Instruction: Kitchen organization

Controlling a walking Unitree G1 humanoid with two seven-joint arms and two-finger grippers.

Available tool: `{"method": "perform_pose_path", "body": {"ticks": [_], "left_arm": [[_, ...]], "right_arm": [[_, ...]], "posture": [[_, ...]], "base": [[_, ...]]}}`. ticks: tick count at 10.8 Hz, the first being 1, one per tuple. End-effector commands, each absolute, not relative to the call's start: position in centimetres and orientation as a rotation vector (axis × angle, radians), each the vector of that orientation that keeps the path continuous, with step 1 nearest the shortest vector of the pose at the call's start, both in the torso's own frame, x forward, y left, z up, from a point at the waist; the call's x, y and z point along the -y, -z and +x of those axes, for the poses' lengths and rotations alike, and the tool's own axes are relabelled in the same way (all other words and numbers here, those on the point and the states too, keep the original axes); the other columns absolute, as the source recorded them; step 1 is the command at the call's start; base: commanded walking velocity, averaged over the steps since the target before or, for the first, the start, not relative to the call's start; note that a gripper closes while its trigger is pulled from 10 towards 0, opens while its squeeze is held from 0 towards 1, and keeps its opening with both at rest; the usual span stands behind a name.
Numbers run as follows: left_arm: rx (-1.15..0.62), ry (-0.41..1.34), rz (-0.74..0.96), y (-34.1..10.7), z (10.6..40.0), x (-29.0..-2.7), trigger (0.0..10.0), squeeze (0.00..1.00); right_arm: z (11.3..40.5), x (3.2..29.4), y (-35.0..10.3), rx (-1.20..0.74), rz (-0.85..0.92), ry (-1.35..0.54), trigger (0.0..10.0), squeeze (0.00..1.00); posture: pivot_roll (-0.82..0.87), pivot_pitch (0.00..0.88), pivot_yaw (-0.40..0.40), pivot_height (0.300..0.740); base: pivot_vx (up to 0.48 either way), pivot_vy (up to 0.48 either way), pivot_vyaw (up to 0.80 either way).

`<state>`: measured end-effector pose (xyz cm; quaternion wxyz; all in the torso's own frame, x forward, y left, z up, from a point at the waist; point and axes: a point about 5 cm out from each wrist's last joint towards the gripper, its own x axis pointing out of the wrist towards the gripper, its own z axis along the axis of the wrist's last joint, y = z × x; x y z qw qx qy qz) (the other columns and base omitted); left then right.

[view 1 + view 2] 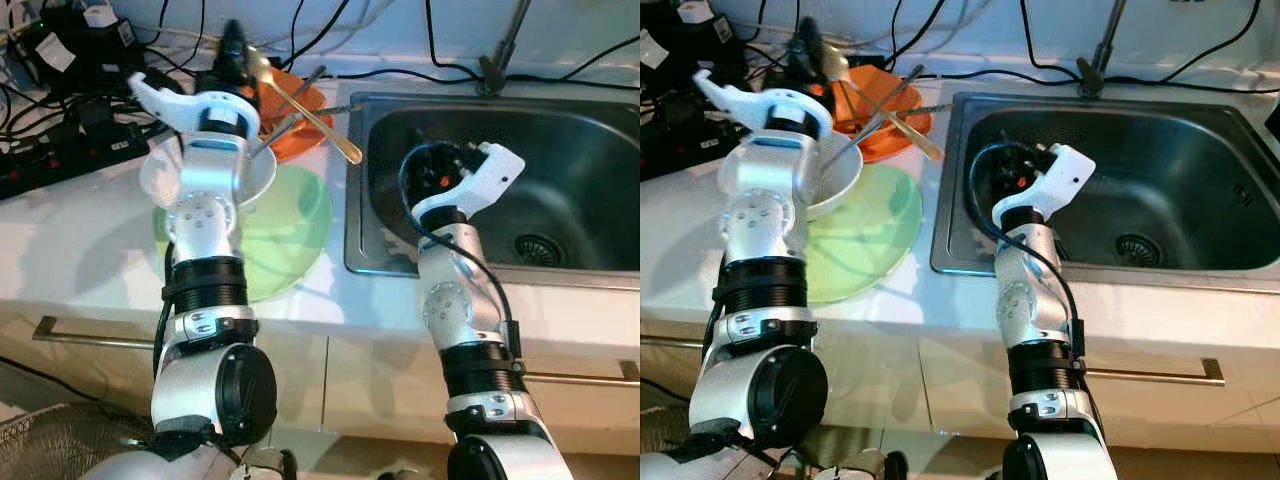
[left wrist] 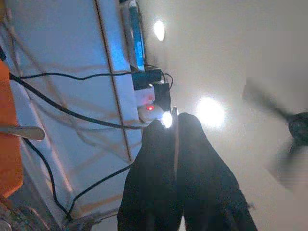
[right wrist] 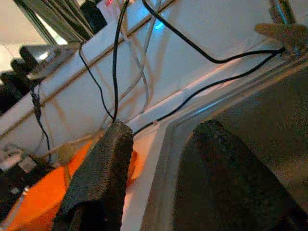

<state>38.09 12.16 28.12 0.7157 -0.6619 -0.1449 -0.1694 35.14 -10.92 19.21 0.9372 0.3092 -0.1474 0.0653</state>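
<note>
My left gripper point(image 1: 232, 45) is raised over the far left of the white tabletop point(image 1: 80, 250), its two black fingers point(image 2: 159, 192) pressed together; in the left wrist view a thin bright sliver shows at their tips, but I cannot tell whether anything is pinched there. My own left arm hides much of the white bowl point(image 1: 258, 178), which rests on the far edge of the pale green plate point(image 1: 290, 235). Behind them sits an orange bowl point(image 1: 300, 130), partly covered by the arm, with a gold spoon point(image 1: 310, 115) and a dark-handled utensil point(image 1: 290, 110) crossing over it; where their lower ends lie is hidden. My right gripper point(image 3: 159, 159) hovers at the left rim of the steel sink point(image 1: 560, 180), fingers spread apart and holding nothing; in the eye views its fingertips are hidden behind the white wrist housing. Black cables point(image 1: 60, 110) clutter the far left corner, too tangled to sort out. The faucet point(image 1: 505, 45) is cut off at the top.
</note>
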Motion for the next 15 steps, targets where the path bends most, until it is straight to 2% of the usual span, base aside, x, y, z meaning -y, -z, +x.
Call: {"method": "perform_pose_path", "body": {"ticks": [1, 5, 7, 8, 10, 14, 15], "left_arm": [[0.245, 0.413, -1.53, -27.0, 37.9, -8.9, 10.0, 0.0], [0.244, 0.441, -1.503, -27.3, 38.1, -8.2, 10.0, 0.0], [0.251, 0.472, -1.483, -27.8, 38.3, -7.8, 10.0, 0.0], [0.248, 0.481, -1.478, -28.0, 38.5, -7.4, 10.0, 0.0], [0.258, 0.492, -1.488, -28.5, 38.7, -7.1, 10.0, 0.0], [0.296, 0.538, -1.507, -29.5, 38.6, -6.8, 10.0, 0.0], [0.295, 0.542, -1.508, -29.5, 38.6, -6.7, 10.0, 0.0]], "right_arm": [[34.9, 10.2, -19.6, 0.306, 0.722, -0.164, 10.0, 1.0], [34.6, 10.2, -20.0, 0.291, 0.966, -0.236, 10.0, 1.0], [34.2, 9.3, -20.4, 0.283, 0.962, -0.345, 10.0, 1.0], [33.9, 8.6, -20.6, 0.264, 0.992, -0.414, 10.0, 0.0], [33.5, 8.0, -20.7, 0.229, 1.005, -0.493, 10.0, 0.0], [33.3, 7.7, -20.4, 0.186, 1.062, -0.53, 10.0, 0.0], [33.3, 7.7, -20.4, 0.188, 1.063, -0.53, 7.6, 0.0]], "posture": [[0.03, 0.039, 0.049, 0.74], [0.02, 0.038, 0.051, 0.74], [0.02, 0.04, 0.049, 0.74], [0.02, 0.047, 0.049, 0.74], [0.02, 0.055, 0.046, 0.74], [0.03, 0.065, 0.043, 0.74], [0.03, 0.065, 0.043, 0.74]], "base": [[0.0, 0.0, 0.0], [0.0, 0.0, 0.0], [0.0, 0.0, 0.0], [0.0, 0.0, 0.0], [0.0, 0.0, 0.0], [0.0, 0.0, 0.0], [0.0, 0.0, 0.0]]}}
